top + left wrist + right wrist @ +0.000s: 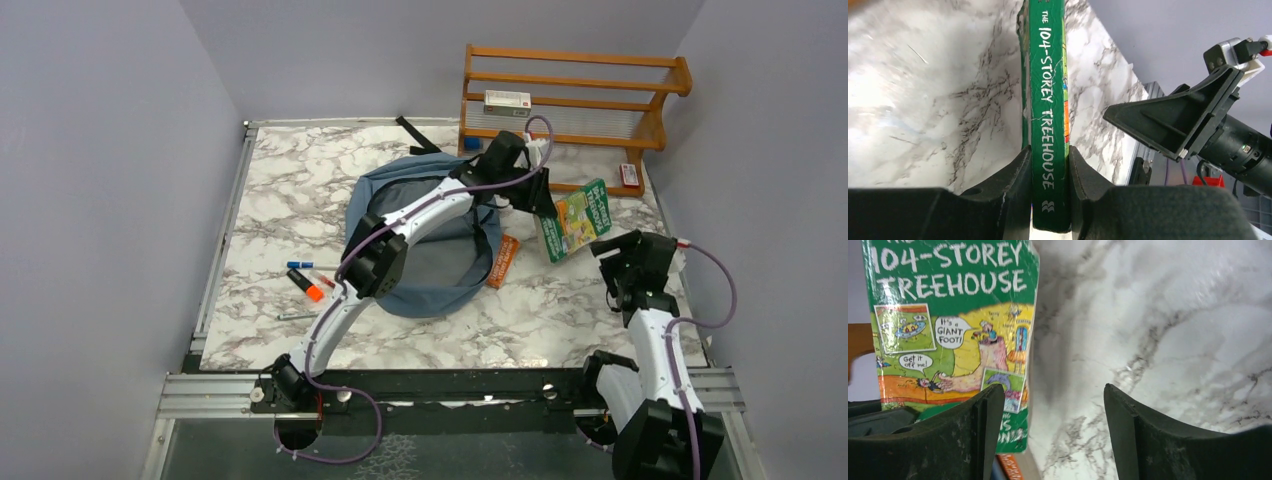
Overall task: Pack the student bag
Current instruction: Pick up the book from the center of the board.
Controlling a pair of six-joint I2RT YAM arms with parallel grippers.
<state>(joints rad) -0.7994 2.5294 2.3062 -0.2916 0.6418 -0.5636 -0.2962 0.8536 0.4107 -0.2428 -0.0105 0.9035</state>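
Top view: the likeliest trouble is the book twisting or slipping. The left fingers hold it by one edge only, at the end of an arm stretched right across the student bag, and it hangs tilted over the counter. On the way to the bag it could snag the rim or knock the orange pack. The bag lies open in the middle of the counter under the left arm, just beside the left fingers and well apart from the right fingers.

Left wrist view: the fingers are clamped on either side of the green spine near one end. So narrow a hold lets the book pivot. The right fingers hang near, so a careless swing may strike them. The bag is out of view.

Right wrist view: the fingers stand apart, holding nothing, with bare counter between them. The book's cover is close beside one; I cannot tell if it touches. A sideways move would nudge it. No bag shows.
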